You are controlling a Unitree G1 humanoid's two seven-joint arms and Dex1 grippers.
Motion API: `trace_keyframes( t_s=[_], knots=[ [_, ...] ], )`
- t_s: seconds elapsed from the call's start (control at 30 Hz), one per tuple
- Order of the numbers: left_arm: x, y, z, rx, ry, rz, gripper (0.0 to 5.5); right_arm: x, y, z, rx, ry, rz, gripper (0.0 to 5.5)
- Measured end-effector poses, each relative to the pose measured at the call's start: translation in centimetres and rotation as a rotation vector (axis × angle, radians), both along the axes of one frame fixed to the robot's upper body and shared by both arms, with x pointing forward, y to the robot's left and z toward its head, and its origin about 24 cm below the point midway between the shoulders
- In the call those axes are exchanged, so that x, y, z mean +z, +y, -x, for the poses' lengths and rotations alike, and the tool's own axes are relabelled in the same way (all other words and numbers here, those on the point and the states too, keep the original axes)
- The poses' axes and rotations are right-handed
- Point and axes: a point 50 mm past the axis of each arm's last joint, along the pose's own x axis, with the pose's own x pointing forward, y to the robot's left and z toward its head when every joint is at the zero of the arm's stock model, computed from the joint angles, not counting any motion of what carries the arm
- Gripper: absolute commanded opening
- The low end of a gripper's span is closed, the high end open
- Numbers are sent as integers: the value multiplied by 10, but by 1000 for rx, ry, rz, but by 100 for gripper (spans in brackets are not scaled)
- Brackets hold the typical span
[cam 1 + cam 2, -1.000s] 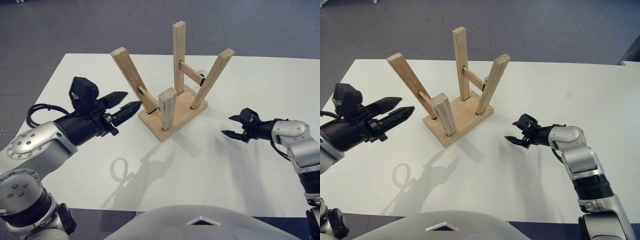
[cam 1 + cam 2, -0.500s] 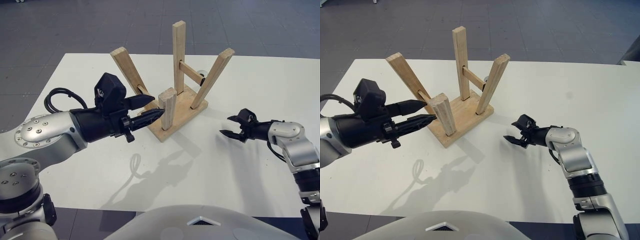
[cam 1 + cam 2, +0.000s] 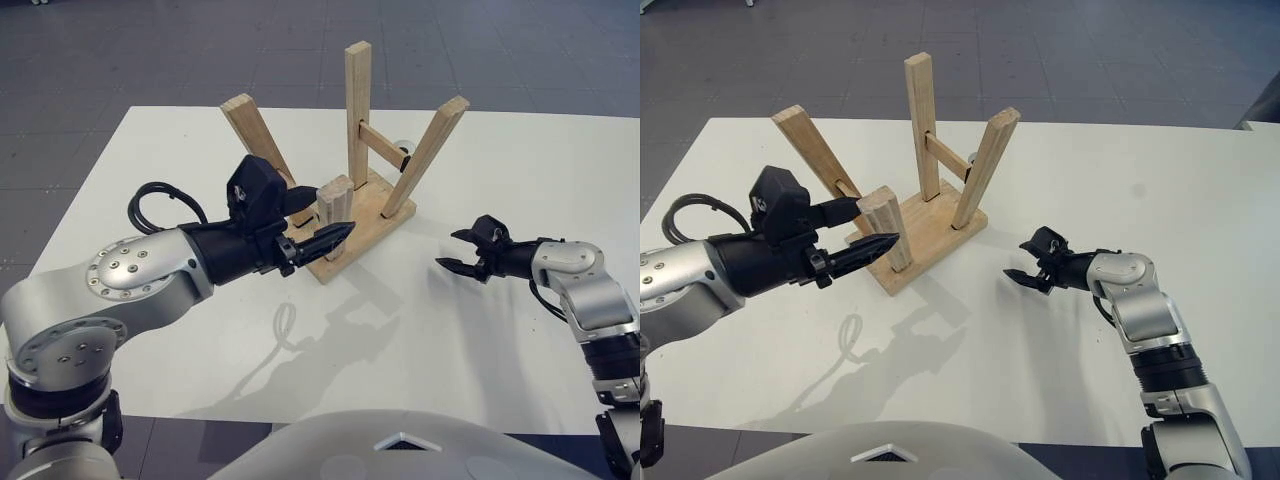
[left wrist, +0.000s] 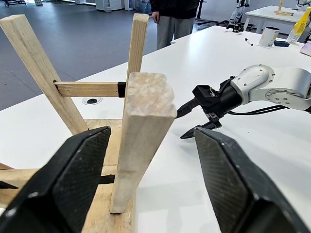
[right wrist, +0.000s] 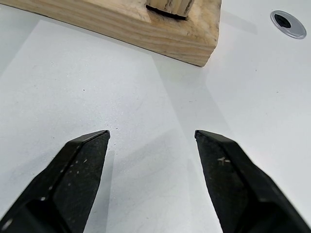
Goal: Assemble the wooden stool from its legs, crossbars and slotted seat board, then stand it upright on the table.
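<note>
The wooden stool lies upside down on the white table (image 3: 450, 340), its seat board (image 3: 368, 212) flat and its legs pointing up. A crossbar (image 3: 380, 146) joins the back leg (image 3: 357, 100) to the right leg (image 3: 427, 150). My left gripper (image 3: 333, 210) is open, one finger on each side of the near leg (image 4: 146, 126), and no contact with it is visible. To the right of the stool, my right gripper (image 3: 448, 250) hovers open just above the table, holding nothing. A corner of the seat board (image 5: 146, 24) lies ahead of it.
A round cable grommet (image 5: 288, 24) sits in the table behind the stool. The table's front and right parts are bare white surface. Dark floor lies beyond the far edge. Another table with small items (image 4: 272, 34) stands far off.
My left arm has swung right, from the table's left side to the stool, and its open fingers now straddle the near leg. The right gripper has barely shifted.
</note>
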Motion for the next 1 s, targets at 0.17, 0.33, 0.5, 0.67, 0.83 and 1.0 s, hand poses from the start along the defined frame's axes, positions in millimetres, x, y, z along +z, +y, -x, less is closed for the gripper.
trace_keyframes(
  t_s=[0.17, 0.33, 0.5, 0.67, 0.83, 1.0],
  knots=[
    [-9, -10, -9, 76, -40, -34, 300, 0, 1, -1, 5, 2, -1, 327],
    [-14, -22, -10, 72, -33, 13, 215, 2, 2, -3, 10, -6, -3, 327],
    [-13, -25, -8, 41, -39, 33, 141, 2, 0, -3, 15, 7, -6, 327],
    [-14, -21, -7, 30, -57, 34, 133, 32, -16, -2, 30, 53, -193, 327],
    [-17, -12, -2, -76, -100, 6, 129, 76, -33, 8, 145, 130, -359, 327],
    [-21, 1, 1, -283, -150, 24, 129, 90, -40, 12, 212, 179, -370, 327]
  ],
)
